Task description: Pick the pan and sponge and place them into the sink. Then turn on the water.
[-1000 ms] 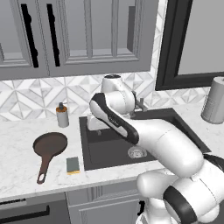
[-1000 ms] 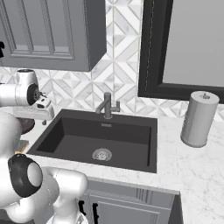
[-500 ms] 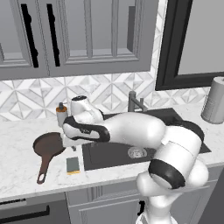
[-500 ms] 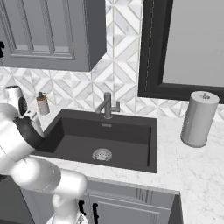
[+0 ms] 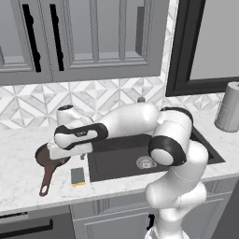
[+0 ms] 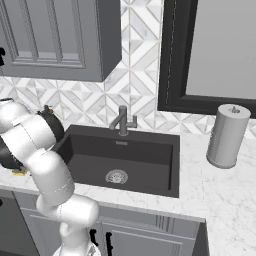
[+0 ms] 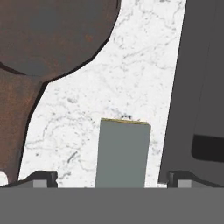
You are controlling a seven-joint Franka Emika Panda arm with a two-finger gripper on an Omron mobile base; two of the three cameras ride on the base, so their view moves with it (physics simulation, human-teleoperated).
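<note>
The dark brown pan [image 5: 45,157] lies on the marble counter left of the sink [image 5: 122,163], its long handle toward the front edge. Just right of that handle lies the small sponge [image 5: 77,176]. My gripper [image 5: 70,157] hangs low over the pan's right rim and stands open, holding nothing. In the hand view the sponge [image 7: 122,153] sits between the two spread fingertips [image 7: 43,177], the pan [image 7: 48,35] fills the upper left, and the sink's dark wall [image 7: 201,87] runs down the right. The faucet [image 6: 123,121] stands behind the sink [image 6: 150,145]; no water runs.
A paper towel roll [image 6: 227,136] stands on the counter right of the sink. Grey wall cabinets [image 5: 93,37] hang above the counter. My white arm stretches across the sink's left half toward the pan.
The arm has swung left from over the sink to above the pan and sponge, and has come down. The gripper has stayed open.
</note>
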